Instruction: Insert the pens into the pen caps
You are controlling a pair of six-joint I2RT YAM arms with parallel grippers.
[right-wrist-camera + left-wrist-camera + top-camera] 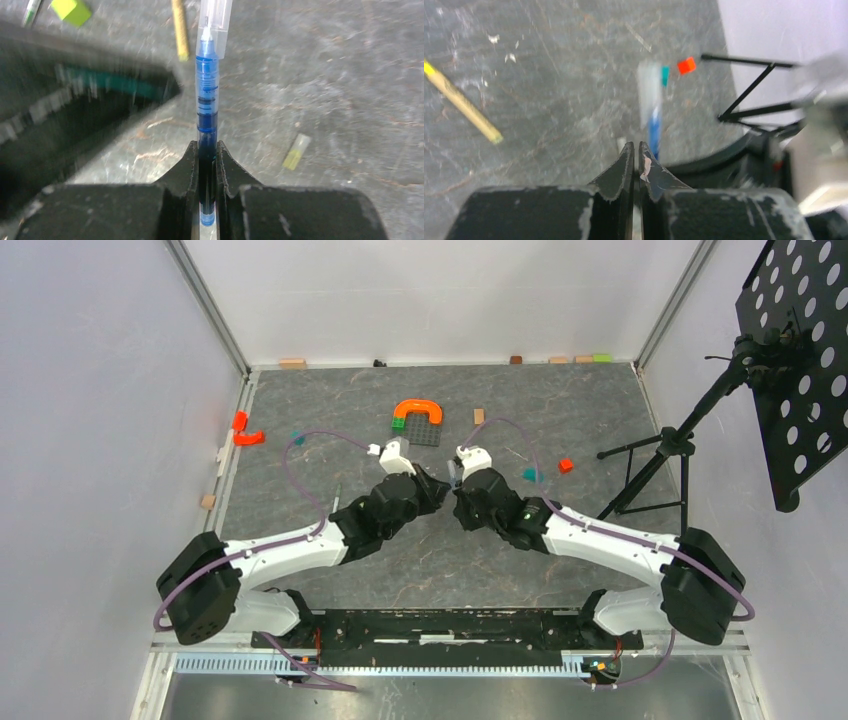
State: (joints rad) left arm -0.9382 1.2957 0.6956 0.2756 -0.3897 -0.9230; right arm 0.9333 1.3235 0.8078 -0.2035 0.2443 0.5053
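Pinch comes first: the right gripper (207, 150) is clamped on the lower barrel of the blue pen (207, 100), both fingers pressed flat against it, so the pen runs straight out ahead of the fingertips like an extension of the hand. That low hold leaves most of the barrel free and should keep the tip steady for mating. At the end farthest from the hand, the tip sits just inside the mouth of a clear cap (218, 17). Judging by the bare barrel below it, the cap is only started, not pushed home. Just to the left of this hand is the left gripper (634, 152), its fingers pressed together with nothing visible between them. The pen passes just beside its right fingertip, close enough for that hand to steady or push the cap. Farther out on the table (350, 75), ahead and slightly left of the right hand, lies the tan-yellow pen (179, 30). Off to the right is what looks like a small yellowish cap (296, 151). Both lie apart from the grippers.
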